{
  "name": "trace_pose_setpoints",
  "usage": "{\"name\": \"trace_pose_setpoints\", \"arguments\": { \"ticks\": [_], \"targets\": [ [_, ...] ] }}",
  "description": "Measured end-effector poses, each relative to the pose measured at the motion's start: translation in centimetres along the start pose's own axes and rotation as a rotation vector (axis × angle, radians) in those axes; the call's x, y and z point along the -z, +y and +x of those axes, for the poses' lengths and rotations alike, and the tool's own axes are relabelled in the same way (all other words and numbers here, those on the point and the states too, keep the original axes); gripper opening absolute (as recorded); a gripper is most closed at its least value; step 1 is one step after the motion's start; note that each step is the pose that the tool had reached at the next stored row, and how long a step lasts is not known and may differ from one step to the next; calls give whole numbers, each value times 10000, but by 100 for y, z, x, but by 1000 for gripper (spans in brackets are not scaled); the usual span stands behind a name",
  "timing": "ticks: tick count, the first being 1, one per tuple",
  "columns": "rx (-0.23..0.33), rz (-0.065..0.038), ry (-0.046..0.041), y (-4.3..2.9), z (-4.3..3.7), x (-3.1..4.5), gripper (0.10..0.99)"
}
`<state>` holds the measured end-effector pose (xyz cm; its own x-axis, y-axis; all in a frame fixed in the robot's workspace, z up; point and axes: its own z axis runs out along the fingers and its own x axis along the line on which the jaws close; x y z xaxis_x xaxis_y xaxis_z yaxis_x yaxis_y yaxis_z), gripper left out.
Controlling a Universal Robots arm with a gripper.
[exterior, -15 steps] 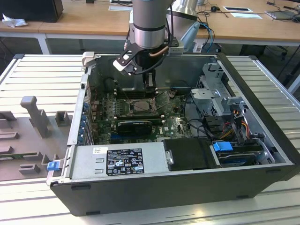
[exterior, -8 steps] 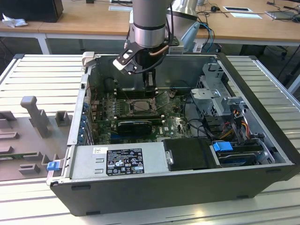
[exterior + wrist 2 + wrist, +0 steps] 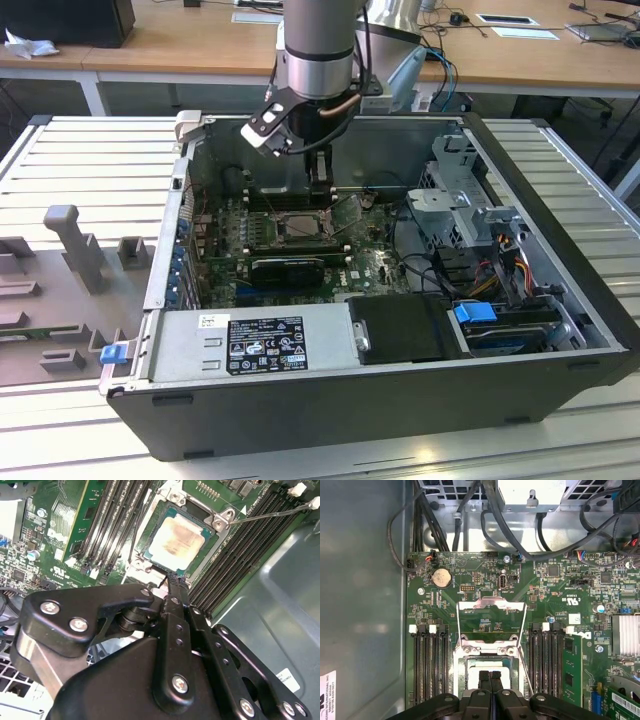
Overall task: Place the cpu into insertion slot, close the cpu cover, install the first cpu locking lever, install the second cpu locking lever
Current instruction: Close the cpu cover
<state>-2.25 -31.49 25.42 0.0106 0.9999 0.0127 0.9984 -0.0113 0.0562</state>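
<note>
hovering gripper [image 3: 490,672], fingers [image 3: 484,681] together, over seated cpu [image 3: 176,539], cpu cover [image 3: 490,604] open

The small square pale silvery-beige cpu [image 3: 176,539] is capped in dull, faintly stained metal. The thin silvery metal cpu cover [image 3: 490,604] is left bare and shiny. The black claw [image 3: 173,582] is finished matt and fastened with bright steel screws. The green circuit board [image 3: 535,587] is coated glossy. The ribbed grey metal desk [image 3: 90,150] is satin-finished.

A robotics lab in an office-like room: a robot arm [image 3: 318,50] hangs over an open computer case [image 3: 330,400] on a ribbed aluminium table [image 3: 90,150] with grey fixtures [image 3: 75,245], and wooden desks [image 3: 180,40] carrying papers [image 3: 505,20] run behind.
</note>
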Motion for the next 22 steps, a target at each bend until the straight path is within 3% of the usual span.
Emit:
{"name": "trace_pose_setpoints", "arguments": {
  "ticks": [22],
  "targets": [
    [0,0,1,11,1,40,106]
  ]
}}
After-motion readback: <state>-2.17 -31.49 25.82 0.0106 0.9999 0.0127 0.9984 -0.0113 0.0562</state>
